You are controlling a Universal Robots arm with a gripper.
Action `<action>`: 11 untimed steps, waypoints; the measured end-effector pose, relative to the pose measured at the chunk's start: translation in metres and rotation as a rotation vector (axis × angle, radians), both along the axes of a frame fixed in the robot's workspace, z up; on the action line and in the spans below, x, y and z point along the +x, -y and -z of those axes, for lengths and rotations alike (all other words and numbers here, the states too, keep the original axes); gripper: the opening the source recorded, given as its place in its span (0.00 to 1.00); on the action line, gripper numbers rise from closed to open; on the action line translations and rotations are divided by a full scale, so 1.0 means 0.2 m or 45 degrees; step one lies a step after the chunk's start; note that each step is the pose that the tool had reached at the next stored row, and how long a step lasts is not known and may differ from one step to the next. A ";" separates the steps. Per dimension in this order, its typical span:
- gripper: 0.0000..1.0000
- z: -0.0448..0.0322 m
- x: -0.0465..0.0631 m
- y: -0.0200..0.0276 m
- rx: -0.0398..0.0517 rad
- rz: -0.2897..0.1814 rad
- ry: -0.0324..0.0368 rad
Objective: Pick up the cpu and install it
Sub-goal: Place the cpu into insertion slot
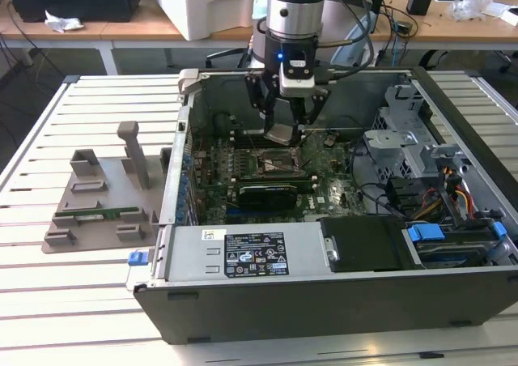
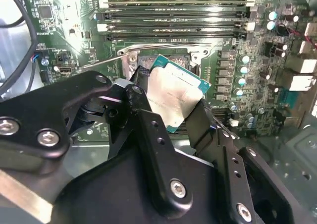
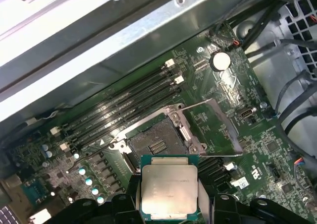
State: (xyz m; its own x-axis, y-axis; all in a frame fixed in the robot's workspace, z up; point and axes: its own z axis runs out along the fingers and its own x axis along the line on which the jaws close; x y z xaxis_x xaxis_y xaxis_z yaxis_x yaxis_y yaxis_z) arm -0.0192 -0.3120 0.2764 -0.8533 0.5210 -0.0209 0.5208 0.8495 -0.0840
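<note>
The cpu (image 1: 282, 134), a flat square chip with a silver top and green edge, hangs inside the open computer case (image 1: 324, 301). My gripper (image 1: 284, 129) is shut on the cpu, its black fingers (image 2: 148, 130) pressing two opposite edges. In both wrist views the cpu (image 2: 176, 97) (image 3: 169, 192) is held a little above the motherboard, just beside the bare socket (image 3: 156, 142). The socket's metal load plate (image 3: 213, 125) is swung open. In the exterior view the socket (image 1: 271, 165) lies directly below the gripper.
Empty memory slots (image 3: 129, 102) run along one side of the socket. A black graphics card (image 1: 263, 193) sits in front of it. Drive cages and cables (image 1: 437, 188) crowd the exterior view's right. A grey parts tray (image 1: 101, 200) holding a green memory stick lies left of the case.
</note>
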 end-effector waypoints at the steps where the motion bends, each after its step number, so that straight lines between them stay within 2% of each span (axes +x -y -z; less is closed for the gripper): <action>1: 0.54 0.000 0.00 0.000 0.000 0.016 0.0000; 6: 0.54 0.000 0.00 0.000 -0.002 0.120 -0.0001; 11: 0.54 0.000 0.00 0.000 -0.002 0.197 -0.0001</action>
